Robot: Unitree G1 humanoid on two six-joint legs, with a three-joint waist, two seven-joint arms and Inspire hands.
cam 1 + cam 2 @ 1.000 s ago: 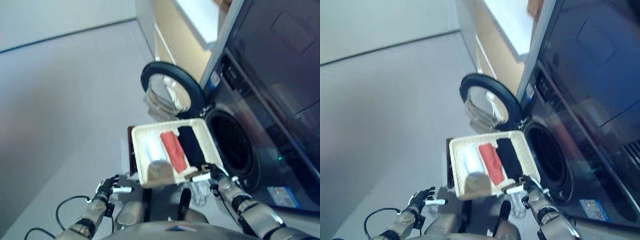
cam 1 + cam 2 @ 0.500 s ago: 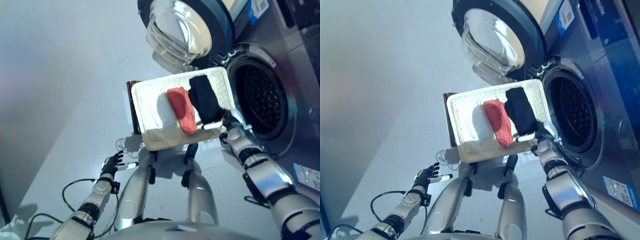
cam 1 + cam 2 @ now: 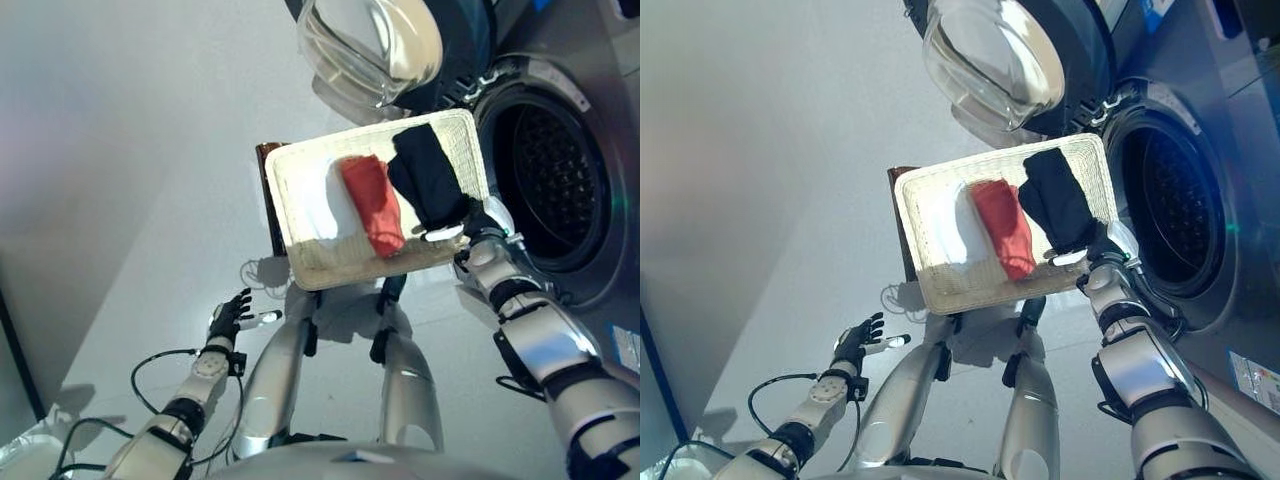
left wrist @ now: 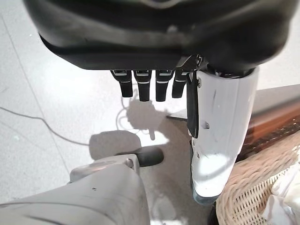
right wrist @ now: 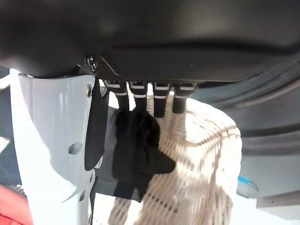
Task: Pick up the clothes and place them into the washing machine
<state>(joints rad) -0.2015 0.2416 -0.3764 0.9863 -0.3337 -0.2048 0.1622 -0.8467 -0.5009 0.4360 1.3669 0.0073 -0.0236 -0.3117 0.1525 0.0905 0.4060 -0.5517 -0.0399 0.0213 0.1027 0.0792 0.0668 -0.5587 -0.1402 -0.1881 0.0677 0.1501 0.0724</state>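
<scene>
**Both hands open, right reaching forward, left hanging low**

The robot's right silver-grey arm enters from 5 o'clock and stretches toward 11 o'clock. Its dark right hand [image 3: 1102, 248] has straight fingers [image 5: 140, 101] and a white-covered thumb [image 5: 54, 150] extended alongside. The left arm rises from 7 o'clock; the dark left hand [image 3: 231, 314] hangs low with fingers [image 4: 145, 89] relaxed and spread, its white-covered thumb pointing toward 3 o'clock.

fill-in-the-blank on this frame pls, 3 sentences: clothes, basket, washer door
1. The black garment lies in the wicker basket on the side nearest the ____.
2. The washing machine door is ____.
3. Between the black garment and the white cloth lies a ____ garment.

Missing words: washing machine; open; red
</scene>
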